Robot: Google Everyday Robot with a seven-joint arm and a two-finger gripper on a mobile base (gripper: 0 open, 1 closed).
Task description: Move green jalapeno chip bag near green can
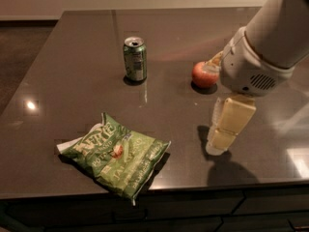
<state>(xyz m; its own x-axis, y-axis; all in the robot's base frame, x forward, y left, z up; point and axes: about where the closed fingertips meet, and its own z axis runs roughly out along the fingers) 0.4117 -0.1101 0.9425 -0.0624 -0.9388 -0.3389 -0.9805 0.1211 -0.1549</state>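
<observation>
The green jalapeno chip bag [116,153] lies flat near the table's front edge, left of centre, with white lettering and a small orange-red picture. The green can [134,59] stands upright farther back on the table, well apart from the bag. My gripper [218,145] hangs from the white arm [270,42] at the right, pointing down well above the table. It is to the right of the bag and in front of the apple, and holds nothing that I can see.
A red apple [203,74] sits right of the can, partly behind the arm. The dark table [72,95] ends close in front of the bag. Floor lies to the left of the table.
</observation>
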